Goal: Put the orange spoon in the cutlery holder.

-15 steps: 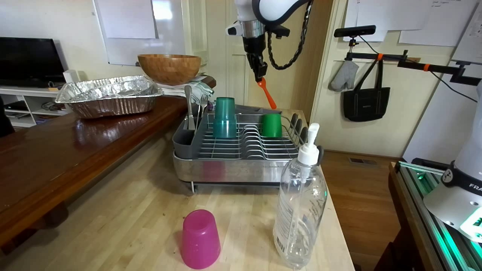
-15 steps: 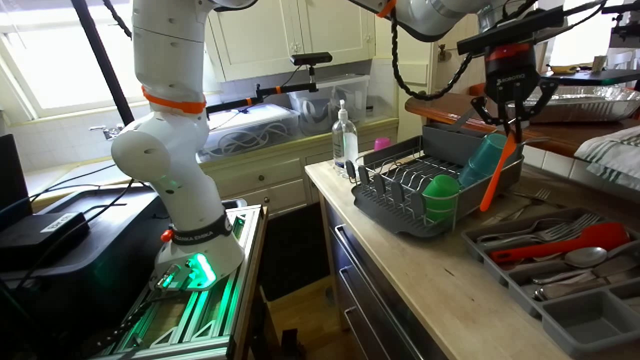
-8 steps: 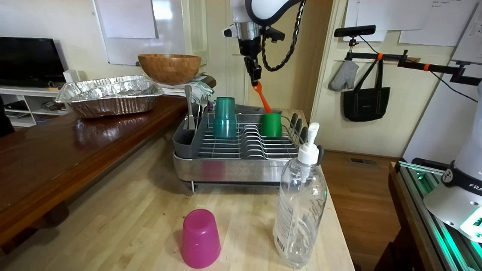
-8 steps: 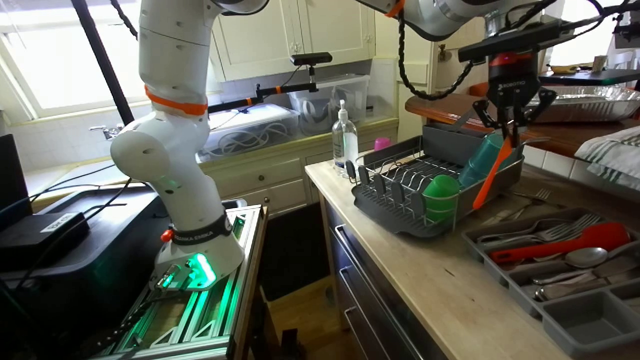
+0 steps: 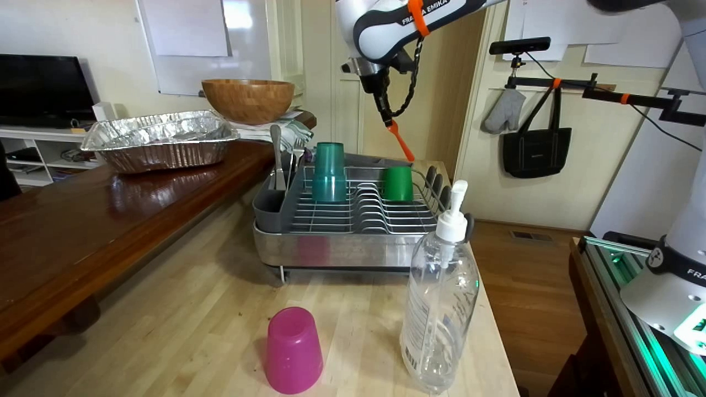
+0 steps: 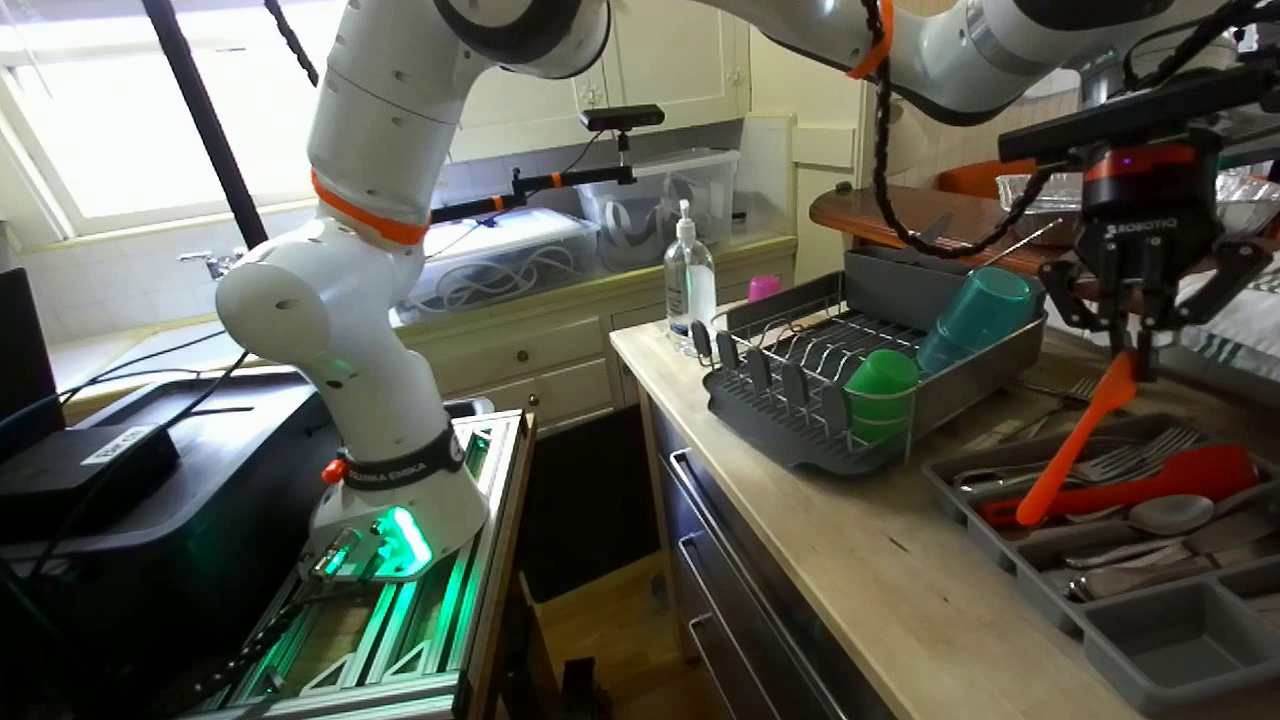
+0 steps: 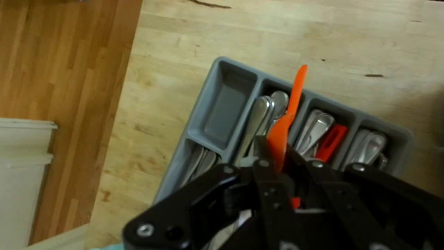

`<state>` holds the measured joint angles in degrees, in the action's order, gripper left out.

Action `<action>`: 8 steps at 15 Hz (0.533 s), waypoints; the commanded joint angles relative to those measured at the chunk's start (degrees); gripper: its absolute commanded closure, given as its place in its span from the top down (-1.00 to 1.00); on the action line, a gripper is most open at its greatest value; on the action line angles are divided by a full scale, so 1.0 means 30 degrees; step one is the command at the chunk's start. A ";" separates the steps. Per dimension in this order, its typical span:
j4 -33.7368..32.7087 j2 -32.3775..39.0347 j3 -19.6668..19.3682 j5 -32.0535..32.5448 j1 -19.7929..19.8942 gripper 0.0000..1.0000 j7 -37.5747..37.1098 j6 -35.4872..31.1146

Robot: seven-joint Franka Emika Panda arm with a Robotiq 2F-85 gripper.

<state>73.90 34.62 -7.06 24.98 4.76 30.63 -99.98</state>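
Note:
The orange spoon (image 6: 1075, 450) is slender and bright orange. My gripper (image 6: 1132, 362) is shut on its bowl end, and the thin handle slants down and away. In the wrist view the spoon (image 7: 294, 95) sits between the fingertips (image 7: 276, 151), above a grey cutlery tray. In an exterior view the gripper (image 5: 387, 119) and spoon (image 5: 401, 142) are beyond the dish rack. The cutlery holder (image 5: 271, 218) is the divided grey tray on the counter, with metal cutlery lying in it. It also shows in an exterior view (image 6: 900, 285), below the gripper.
The dish rack (image 6: 965, 400) bears a teal cup (image 6: 980, 315) and a green cup (image 6: 880, 395). The grey cutlery tray (image 6: 1035, 590) holds metal cutlery and a red utensil (image 6: 1130, 490). A clear pump bottle (image 5: 441, 314) and pink cup (image 5: 294, 353) stand on the counter.
My gripper first shifted slightly, then moved away from the dish rack with the spoon. The spoon was beside the teal cup and now hangs over the cutlery tray.

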 commanded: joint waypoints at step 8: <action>-0.6296 0.4906 -0.0103 0.0495 -0.0212 -0.95 -0.2343 0.2443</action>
<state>60.14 45.37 -7.33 26.85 4.16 25.41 -93.89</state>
